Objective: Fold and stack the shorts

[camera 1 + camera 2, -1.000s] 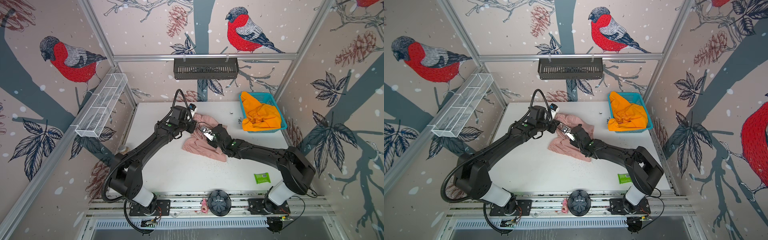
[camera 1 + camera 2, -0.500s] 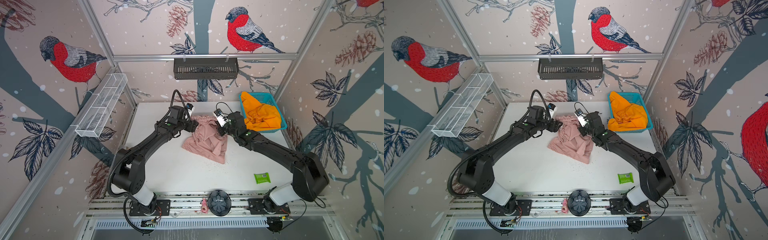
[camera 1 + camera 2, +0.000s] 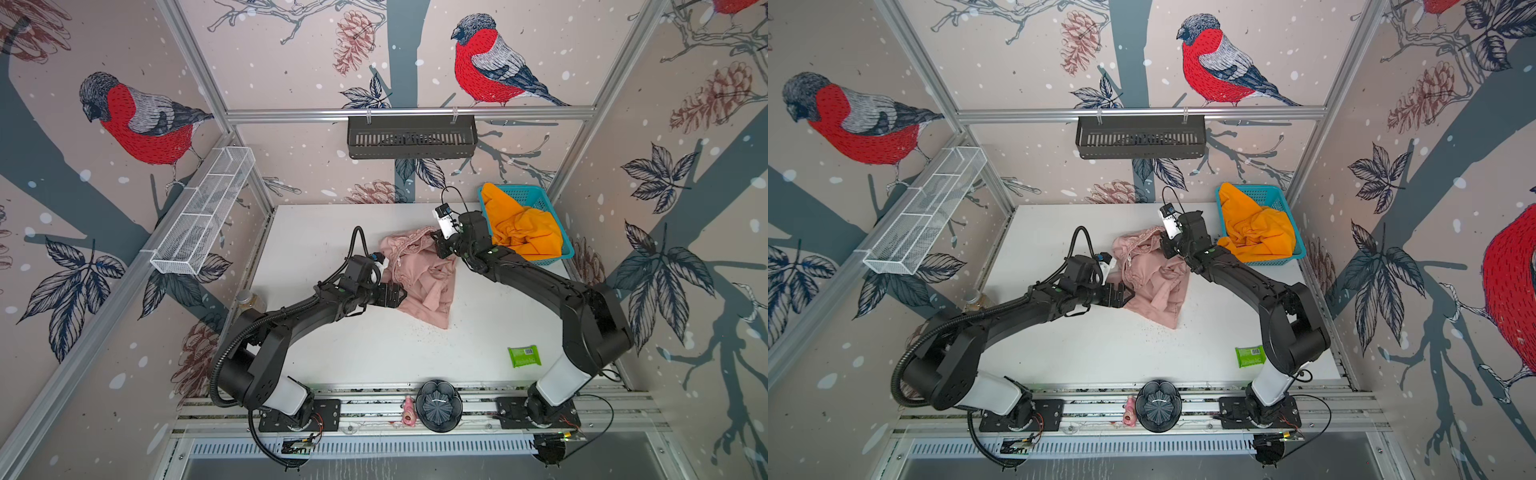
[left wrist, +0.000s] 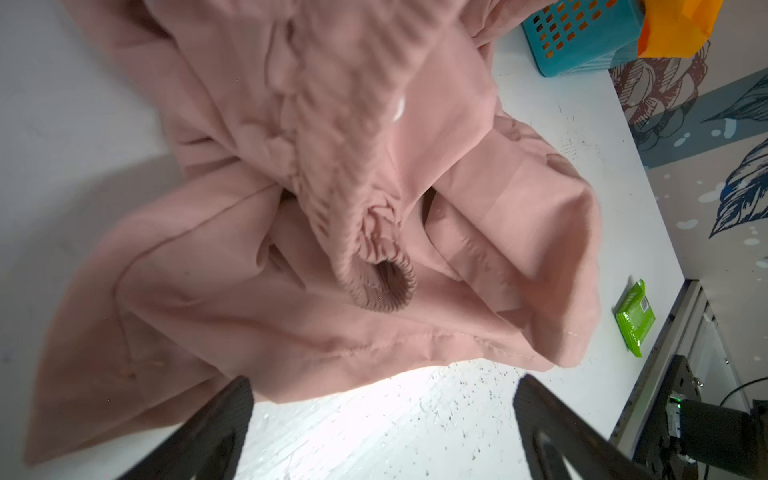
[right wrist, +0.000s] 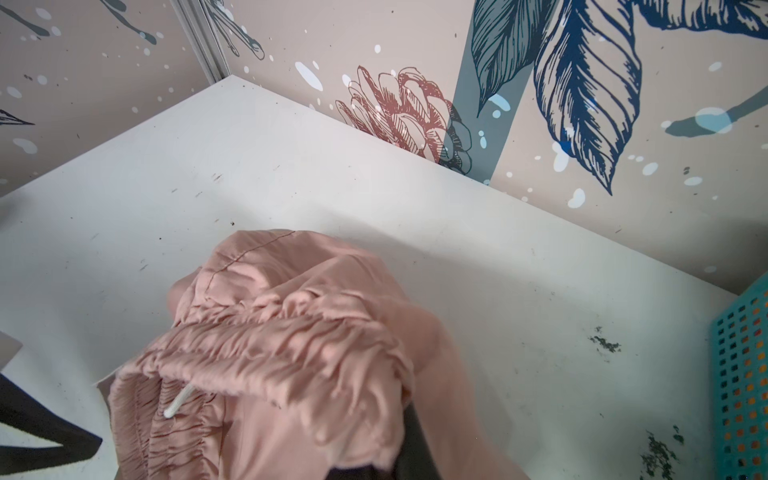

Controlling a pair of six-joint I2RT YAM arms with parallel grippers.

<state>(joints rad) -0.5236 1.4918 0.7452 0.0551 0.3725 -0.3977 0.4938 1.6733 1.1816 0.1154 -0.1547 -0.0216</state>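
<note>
Dusty pink shorts (image 3: 419, 276) lie crumpled at centre frame on the white table (image 3: 374, 353) in both top views. The right fingers (image 3: 439, 250) are clamped on the garment's upper right corner, where the fabric is lifted. The left fingers (image 4: 216, 432) stand wide apart at the lower left hem, gripping nothing. Orange shorts (image 3: 519, 232) sit heaped in the teal basket (image 3: 536, 195), upper right. A green packet (image 3: 524, 356) lies lower right, well apart.
</note>
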